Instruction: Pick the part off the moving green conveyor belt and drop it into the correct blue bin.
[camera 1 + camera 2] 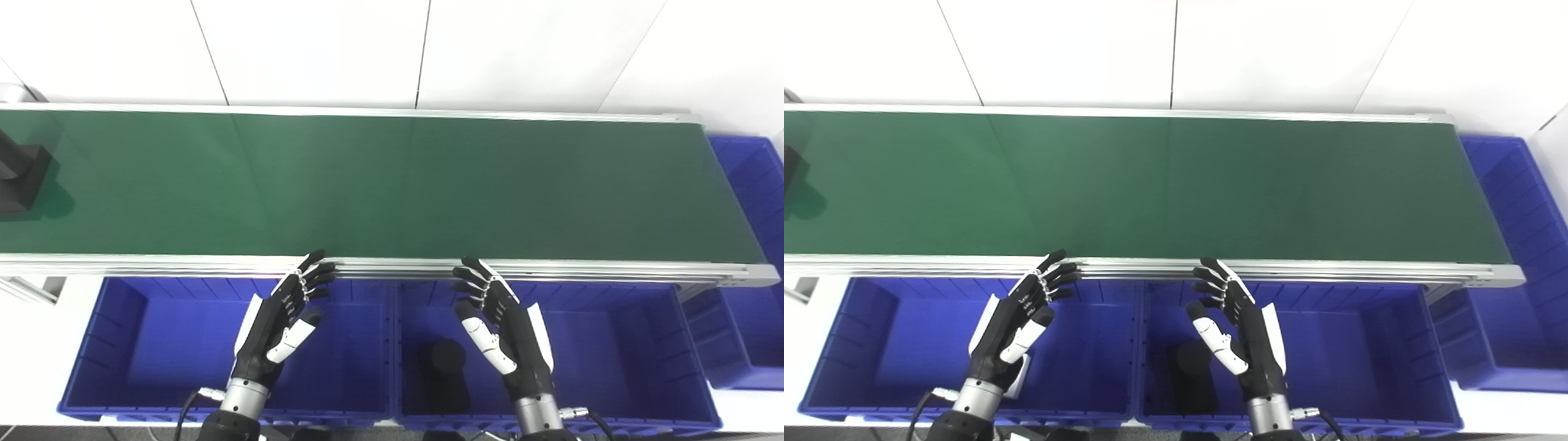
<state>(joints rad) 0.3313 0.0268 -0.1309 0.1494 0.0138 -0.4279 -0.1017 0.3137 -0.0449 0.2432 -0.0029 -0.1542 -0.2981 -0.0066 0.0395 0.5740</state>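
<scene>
A black blocky part (19,177) sits at the far left end of the green conveyor belt (392,184); in the right eye view only its edge (790,168) shows. My left hand (283,320) is open and empty above the left blue bin (153,343), fingertips near the belt's front rail. My right hand (499,324) is open and empty above the right front blue bin (612,355), fingertips also near the rail. A black cylindrical part (446,361) lies in that right bin.
A third blue bin (753,257) stands past the belt's right end. The belt's aluminium front rail (392,266) runs between the hands and the belt. A white wall stands behind the belt.
</scene>
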